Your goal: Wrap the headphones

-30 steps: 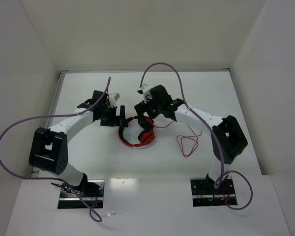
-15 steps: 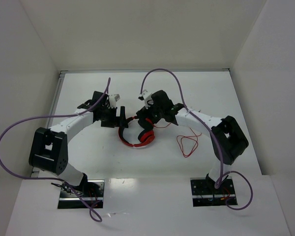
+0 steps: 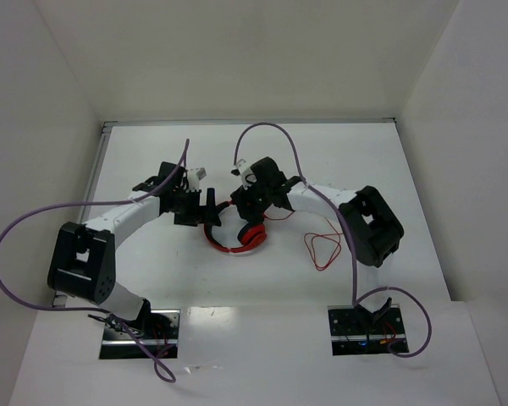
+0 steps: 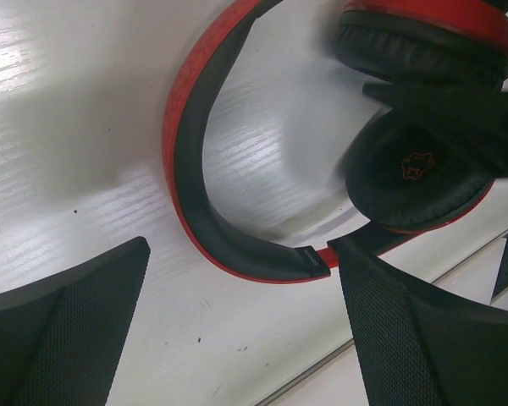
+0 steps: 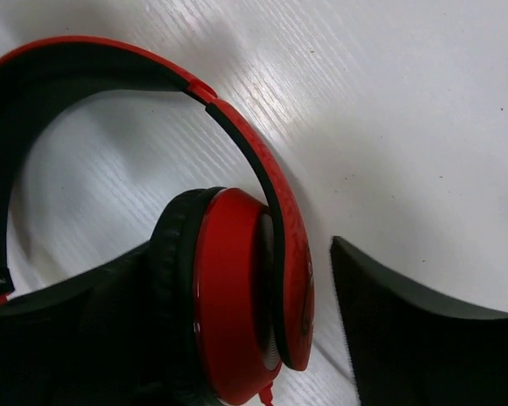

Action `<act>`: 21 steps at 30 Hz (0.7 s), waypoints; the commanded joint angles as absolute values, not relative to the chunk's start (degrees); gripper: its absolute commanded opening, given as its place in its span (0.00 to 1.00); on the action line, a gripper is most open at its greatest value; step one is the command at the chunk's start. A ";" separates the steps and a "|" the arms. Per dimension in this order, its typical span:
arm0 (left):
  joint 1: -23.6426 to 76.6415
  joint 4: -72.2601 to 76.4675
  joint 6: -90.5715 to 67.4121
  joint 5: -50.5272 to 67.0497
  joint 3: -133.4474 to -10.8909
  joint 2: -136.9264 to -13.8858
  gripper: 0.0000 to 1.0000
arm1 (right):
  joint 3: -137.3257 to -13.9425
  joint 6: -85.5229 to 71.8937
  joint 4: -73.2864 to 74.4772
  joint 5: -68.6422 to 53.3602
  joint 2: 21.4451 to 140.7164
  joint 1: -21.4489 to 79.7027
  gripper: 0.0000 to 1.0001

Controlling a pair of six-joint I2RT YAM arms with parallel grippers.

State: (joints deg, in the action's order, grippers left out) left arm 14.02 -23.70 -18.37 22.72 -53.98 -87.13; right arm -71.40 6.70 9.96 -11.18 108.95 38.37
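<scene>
At the table's centre, left gripper point(image 4: 244, 254) straddles the headband point(image 4: 186, 169) of the headphones point(image 3: 235, 239), right gripper point(image 3: 242, 210) an ear cup point(image 5: 229, 288); both spread wide, holding nothing.

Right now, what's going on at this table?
Red headphones lie on the table, with a robot tool at each side. The left tool is open, its fingers either side of the headband. The right tool is open over one ear cup, not gripping it. The thin red cable lies loose to the right, not yet wrapped.
</scene>
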 commanded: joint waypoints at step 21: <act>20.56 -28.64 -17.40 7.57 -62.83 -91.05 1.00 | -53.54 -5.62 -11.07 -6.94 99.68 38.41 0.46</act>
State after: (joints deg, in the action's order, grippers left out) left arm 18.92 -27.57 -18.11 11.51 -60.01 -89.06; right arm -56.51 -3.49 -6.52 -7.55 102.78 38.22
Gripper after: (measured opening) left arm 0.995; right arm 0.531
